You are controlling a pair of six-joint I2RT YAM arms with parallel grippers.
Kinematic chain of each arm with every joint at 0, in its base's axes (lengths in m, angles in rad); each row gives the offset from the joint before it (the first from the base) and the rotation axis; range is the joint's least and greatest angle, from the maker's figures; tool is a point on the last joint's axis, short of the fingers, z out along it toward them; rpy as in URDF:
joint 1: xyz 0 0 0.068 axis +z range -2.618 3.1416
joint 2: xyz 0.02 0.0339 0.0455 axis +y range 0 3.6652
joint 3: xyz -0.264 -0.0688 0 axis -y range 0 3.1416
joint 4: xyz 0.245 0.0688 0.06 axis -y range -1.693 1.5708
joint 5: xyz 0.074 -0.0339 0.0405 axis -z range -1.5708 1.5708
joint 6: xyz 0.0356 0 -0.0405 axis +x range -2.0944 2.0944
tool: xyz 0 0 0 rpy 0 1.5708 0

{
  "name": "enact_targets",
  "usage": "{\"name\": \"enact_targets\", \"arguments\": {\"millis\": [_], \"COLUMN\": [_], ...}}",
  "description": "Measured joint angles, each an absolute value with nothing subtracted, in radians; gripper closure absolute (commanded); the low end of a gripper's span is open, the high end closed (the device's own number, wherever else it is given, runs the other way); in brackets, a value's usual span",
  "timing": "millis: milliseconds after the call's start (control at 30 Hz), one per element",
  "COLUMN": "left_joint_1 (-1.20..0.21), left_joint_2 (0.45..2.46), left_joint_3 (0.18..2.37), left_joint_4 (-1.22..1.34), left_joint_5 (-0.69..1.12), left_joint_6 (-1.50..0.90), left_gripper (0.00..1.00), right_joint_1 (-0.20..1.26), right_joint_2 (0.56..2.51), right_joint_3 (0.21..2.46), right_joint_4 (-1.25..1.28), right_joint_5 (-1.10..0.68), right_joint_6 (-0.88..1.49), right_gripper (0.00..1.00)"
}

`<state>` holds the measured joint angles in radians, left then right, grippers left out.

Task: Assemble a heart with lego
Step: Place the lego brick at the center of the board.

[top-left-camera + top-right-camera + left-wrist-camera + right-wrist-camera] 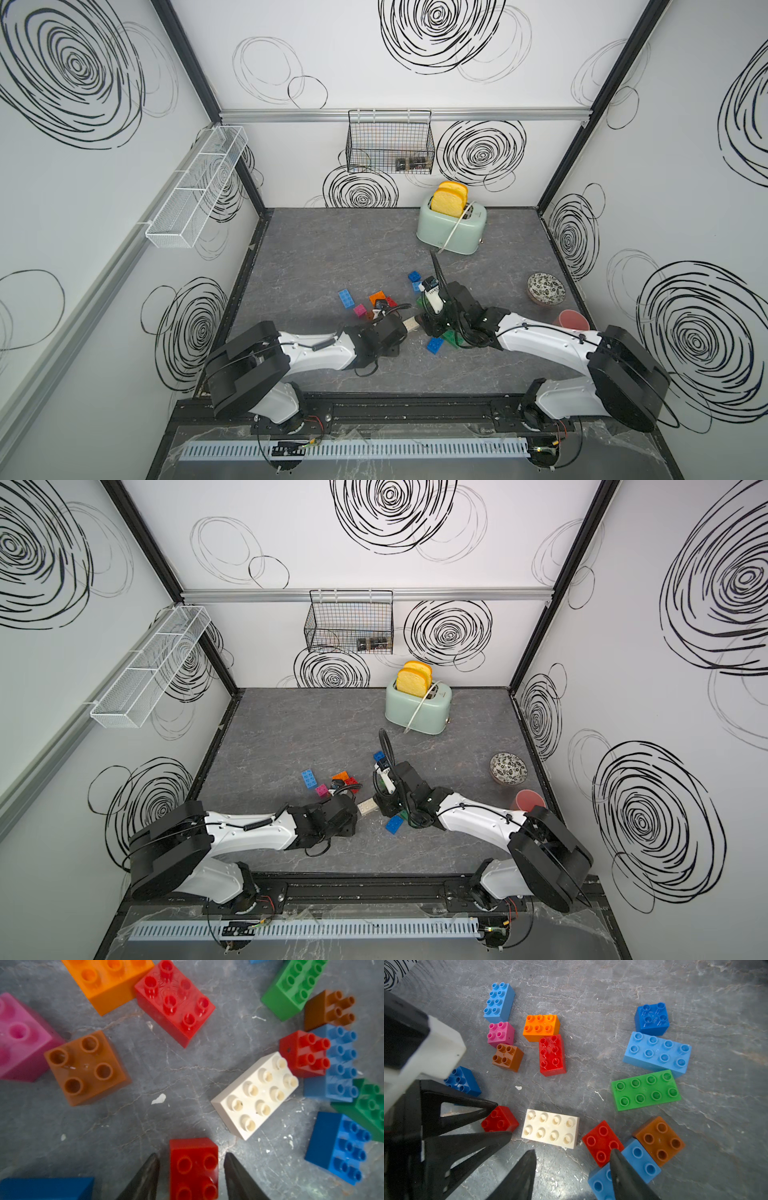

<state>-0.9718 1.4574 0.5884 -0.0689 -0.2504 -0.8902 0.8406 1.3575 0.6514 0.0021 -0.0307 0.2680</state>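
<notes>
1. Left gripper (191, 1154): the jaws stood slightly apart, straddling a small red brick (193, 1167) that sat studs-up on the grey table (145, 1076). A narrow gap showed on each side, so the brick was not clamped.
2. Right gripper (573, 1150): the jaws stood wide apart, with mostly bare table between them and nothing held. One fingertip (618, 1167) overlapped a red square brick (600, 1138) and a light-blue brick (640, 1159); whether it touched them could not be told.
3. White oblong brick (550, 1128): lay flat, just beyond the right gripper's fingertips and just beside the brick between the left jaws.
4. Brown square brick (658, 1141): touched the light-blue brick, on the side away from the left gripper.
5. Farther ahead of the right gripper: a green oblong brick (645, 1089), a long light-blue brick (658, 1053) and a dark-blue square brick (652, 1018) lay close together.
6. Ahead of the left gripper: an orange brick (108, 982) touched a red oblong brick (174, 1001); a pink brick (20, 1039) lay just beside a second brown brick (85, 1068).
</notes>
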Motion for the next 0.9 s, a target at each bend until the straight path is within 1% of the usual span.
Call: {"name": "enact_targets", "arguments": {"millis": [133,300,467,667,900], "left_joint_1": [-0.950,-0.918,-0.847,-0.784,-0.734], "left_joint_2": [1.367,1.215,1.056,0.933,0.855], "left_joint_3": [0.559,0.514,0.429,0.358,0.300], "left_joint_4": [-0.063,-0.057,-0.062,-0.073,-0.074], "left_joint_5": [-0.221,-0.198,-0.180,-0.155,-0.112], "left_joint_6": [-0.890,-0.886,-0.878,-0.865,-0.860], "left_gripper": [0.37,0.37,0.37,0.36,0.36], "right_joint_1": [0.888,0.937,0.969,0.971,0.913], "right_joint_2": [1.353,1.334,1.320,1.350,1.473], "right_joint_3": [0.651,0.650,0.593,0.548,0.549], "right_joint_4": [-0.012,-0.021,0.014,0.066,0.193], "right_joint_5": [-0.024,-0.041,-0.092,-0.144,-0.220], "right_joint_6": [0.299,0.375,0.484,0.583,0.649], "right_gripper": [0.37,0.39,0.40,0.40,0.39]}}
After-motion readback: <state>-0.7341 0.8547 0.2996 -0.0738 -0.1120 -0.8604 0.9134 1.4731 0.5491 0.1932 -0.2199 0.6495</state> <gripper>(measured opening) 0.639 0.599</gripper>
